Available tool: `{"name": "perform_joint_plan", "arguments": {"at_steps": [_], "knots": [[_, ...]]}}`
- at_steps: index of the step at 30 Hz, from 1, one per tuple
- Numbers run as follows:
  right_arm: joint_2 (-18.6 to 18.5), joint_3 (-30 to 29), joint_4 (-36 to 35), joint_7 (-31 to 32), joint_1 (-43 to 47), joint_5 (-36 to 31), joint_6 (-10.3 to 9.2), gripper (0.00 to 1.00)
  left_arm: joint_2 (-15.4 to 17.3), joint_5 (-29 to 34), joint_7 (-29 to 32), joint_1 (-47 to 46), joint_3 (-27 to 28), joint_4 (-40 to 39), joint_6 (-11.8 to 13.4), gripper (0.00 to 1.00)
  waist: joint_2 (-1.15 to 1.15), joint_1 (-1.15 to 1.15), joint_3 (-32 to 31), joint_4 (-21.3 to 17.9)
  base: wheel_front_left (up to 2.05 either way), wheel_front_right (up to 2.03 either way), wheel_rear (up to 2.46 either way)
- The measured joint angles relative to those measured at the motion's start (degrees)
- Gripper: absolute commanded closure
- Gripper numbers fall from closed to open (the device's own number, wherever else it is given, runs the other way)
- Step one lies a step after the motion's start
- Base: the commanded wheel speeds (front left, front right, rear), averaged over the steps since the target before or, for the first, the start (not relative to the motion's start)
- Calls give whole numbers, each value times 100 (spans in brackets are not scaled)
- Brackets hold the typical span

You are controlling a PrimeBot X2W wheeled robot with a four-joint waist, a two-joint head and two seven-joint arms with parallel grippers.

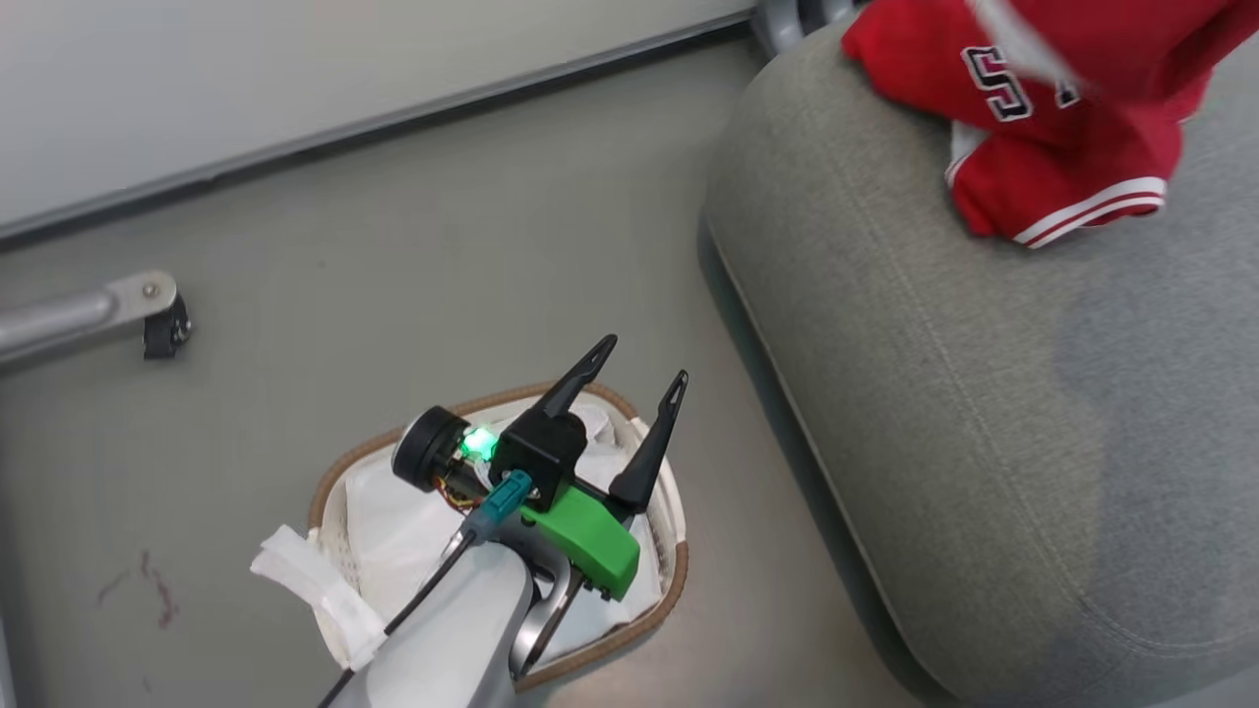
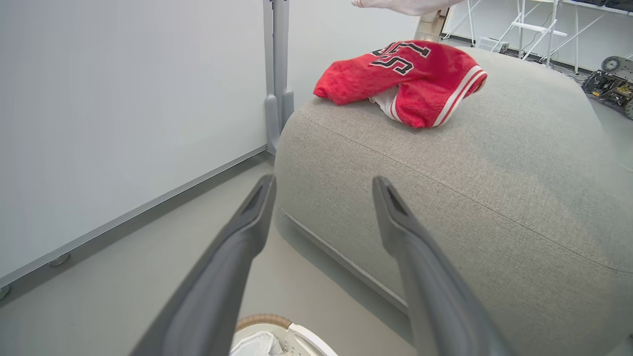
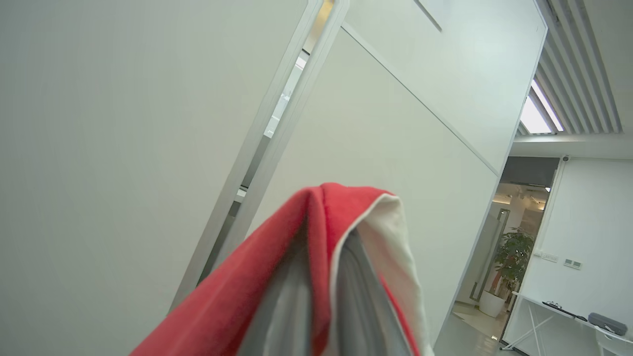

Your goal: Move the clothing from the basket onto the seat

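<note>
Both grippers: one spread wide, one clamped tight. Left to right we go!
Left gripper: fingers well apart with nothing between them, hovering right over the basket.
Basket: directly beneath that open gripper. White lining is on show, and I can spot no red inside.
Seat: off to the open gripper's right and ahead of its fingertips, rounded grey corner nearest.
Clothing: a red heap with black lettering and a white-striped hem. It's lying on the seat, well beyond the left fingertips.
Right gripper: fingers together, pinching a red fold with a white underside that drapes over both fingers. The gripper is tilted up towards the wall.
Unclear: whether that pinched fold belongs to the heap or is a separate piece, I cannot tell.
Handling: looks light, limp and thin, so it will sag and trail from any grip. Not fragile, probably a touch slippery.
Where to grab: a bunched thick fold or the striped hem, I'd say, rather than a single loose layer.
</note>
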Motion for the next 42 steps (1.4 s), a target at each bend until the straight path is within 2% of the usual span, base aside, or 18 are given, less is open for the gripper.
{"name": "perform_joint_plan", "arguments": {"at_steps": [4,8,15,22,23,24,25,26,34,42], "knots": [[-131,-285,13,0,-157,-265,0,100,57,99,0,-91,77,-146,-14,0,0,0,359,166,0,0,0],[-68,-522,321,-1,217,-332,0,100,163,160,0,-142,116,-238,-15,0,0,0,734,289,0,0,0],[388,-936,967,0,1300,-533,0,100,334,263,0,-265,271,-357,-16,0,0,1,1419,390,0,0,0],[738,-1203,1332,0,1966,-628,0,100,336,308,0,-313,244,-333,-16,0,0,0,1631,252,0,0,0],[760,-1217,1355,0,2023,-626,0,97,334,308,0,-313,235,-328,-16,0,0,1,1624,228,0,0,0],[784,-1243,1367,0,2087,-622,0,64,330,308,0,-313,232,-323,-16,0,0,0,1604,206,0,0,0],[805,-1244,1348,0,2153,-616,0,42,326,307,0,-311,227,-315,-16,0,0,0,1577,190,0,0,0],[823,-1241,1312,0,2217,-614,0,0,323,305,0,-310,222,-310,-16,0,0,0,1552,180,0,0,0],[1074,-1168,958,0,3067,-516,0,0,305,211,0,-180,285,-258,-24,0,0,0,1241,131,0,0,0],[1092,-829,743,0,3782,-491,0,0,194,102,0,63,601,-302,9,0,0,0,779,182,0,0,0]]}}
